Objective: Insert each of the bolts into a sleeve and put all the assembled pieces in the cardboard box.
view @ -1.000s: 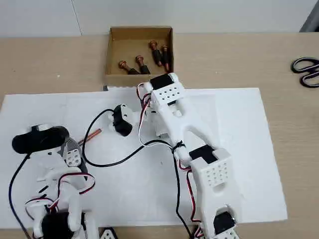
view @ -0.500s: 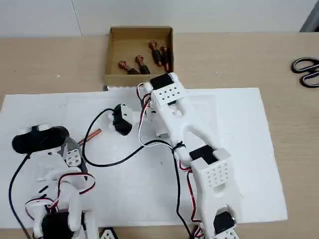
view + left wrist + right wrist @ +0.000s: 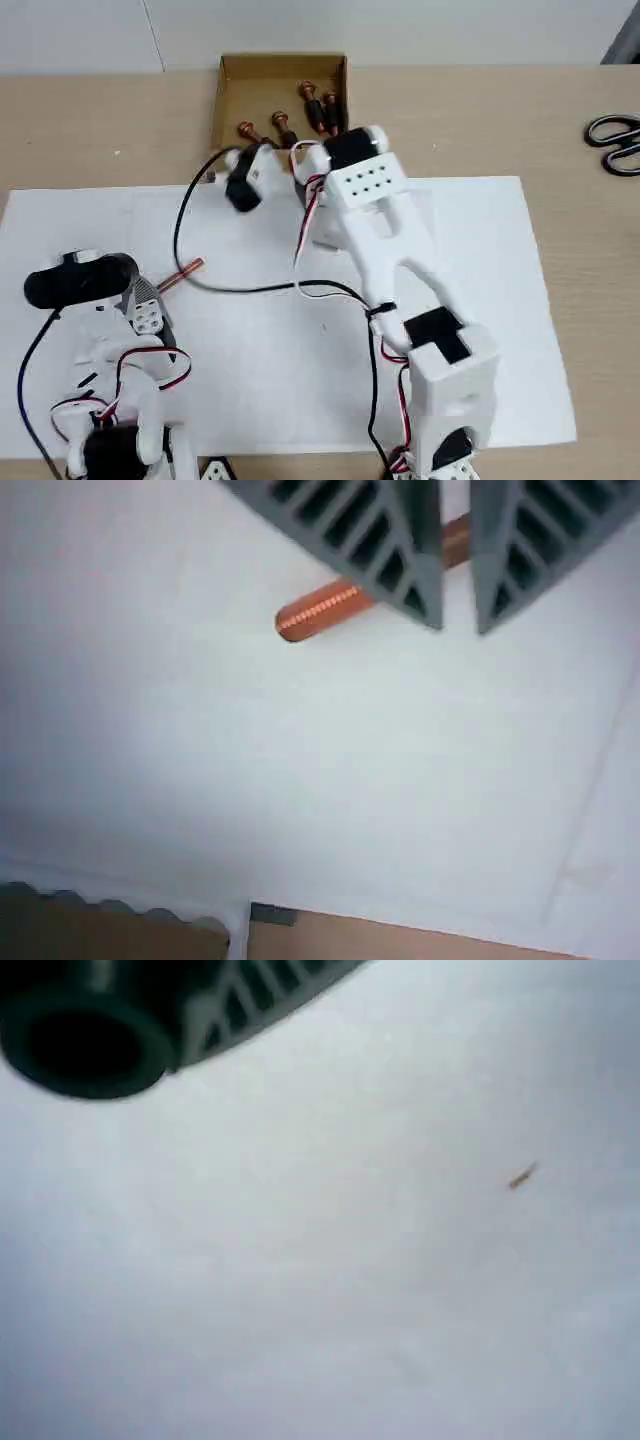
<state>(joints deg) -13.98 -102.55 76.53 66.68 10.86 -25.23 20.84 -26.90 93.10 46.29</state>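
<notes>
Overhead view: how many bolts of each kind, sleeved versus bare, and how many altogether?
Sleeved bolts in the cardboard box: 4
Bare bolt on the paper: 1
Total: 5

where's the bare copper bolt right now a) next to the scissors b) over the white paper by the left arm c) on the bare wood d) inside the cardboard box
b, the bolt shows against the white paper right beside the left arm.
</notes>
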